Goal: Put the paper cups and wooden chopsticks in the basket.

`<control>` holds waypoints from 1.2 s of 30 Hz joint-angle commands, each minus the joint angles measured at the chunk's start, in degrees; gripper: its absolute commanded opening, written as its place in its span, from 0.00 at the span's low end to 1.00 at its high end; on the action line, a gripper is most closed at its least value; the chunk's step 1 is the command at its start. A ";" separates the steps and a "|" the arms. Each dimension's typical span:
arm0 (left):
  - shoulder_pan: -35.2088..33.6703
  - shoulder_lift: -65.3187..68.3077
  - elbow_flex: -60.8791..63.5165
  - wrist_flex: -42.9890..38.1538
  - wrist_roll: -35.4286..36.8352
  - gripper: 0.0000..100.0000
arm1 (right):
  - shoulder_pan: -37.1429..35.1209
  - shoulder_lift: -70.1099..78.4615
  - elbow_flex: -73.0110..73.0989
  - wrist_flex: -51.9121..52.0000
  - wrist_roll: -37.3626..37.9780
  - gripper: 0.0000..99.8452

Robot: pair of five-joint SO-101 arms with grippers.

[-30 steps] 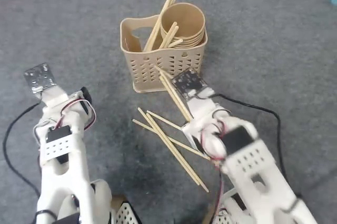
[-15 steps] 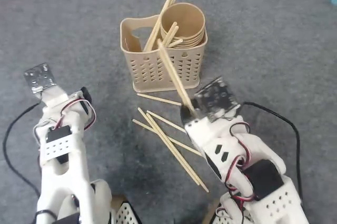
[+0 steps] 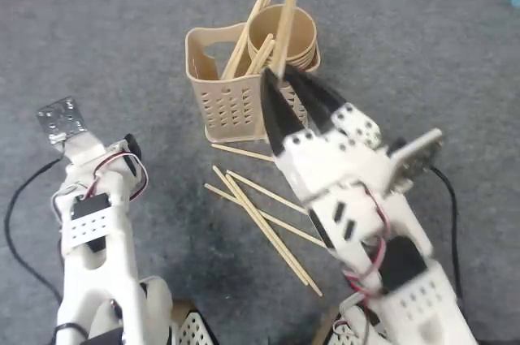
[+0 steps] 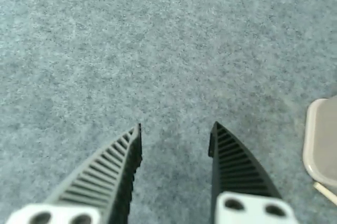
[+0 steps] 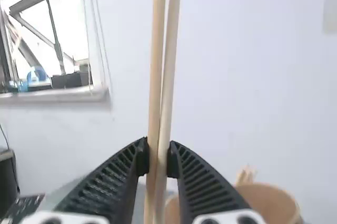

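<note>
Right fingers [image 5: 122, 175] pinch two pale, straight wooden chopsticks [image 5: 163, 50]; left fingers [image 4: 119, 167] gape empty.

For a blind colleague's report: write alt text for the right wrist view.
Closed jaws clamp two wooden chopsticks, which stick out past the tips toward a white wall. A paper cup shows beyond the jaws, and a window off to one side.

We look to be in a lab-like indoor room: a grey carpeted table [image 3: 439, 69], a plain white wall [image 5: 253, 76], a framed window [image 5: 47, 39].
</note>
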 commanded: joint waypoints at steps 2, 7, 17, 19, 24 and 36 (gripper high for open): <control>-0.09 0.09 -1.98 -1.23 -0.18 0.20 | -0.13 10.07 -1.93 -18.86 -0.62 0.01; -0.09 0.00 -1.98 -1.32 -0.18 0.20 | -0.04 21.67 -4.04 -31.78 -0.62 0.01; -0.09 0.00 -2.15 -1.41 -0.18 0.20 | 0.13 43.12 -19.25 -33.98 -0.62 0.01; 0.00 0.00 -2.15 -1.41 -0.18 0.20 | 1.19 46.29 -21.54 -34.07 -0.62 0.01; 0.00 0.00 -2.24 -1.41 -0.18 0.20 | 3.21 50.77 -22.77 -33.54 -0.79 0.01; 0.18 0.09 -2.07 -2.90 -0.09 0.20 | 4.70 47.08 -20.13 -28.62 -0.88 0.14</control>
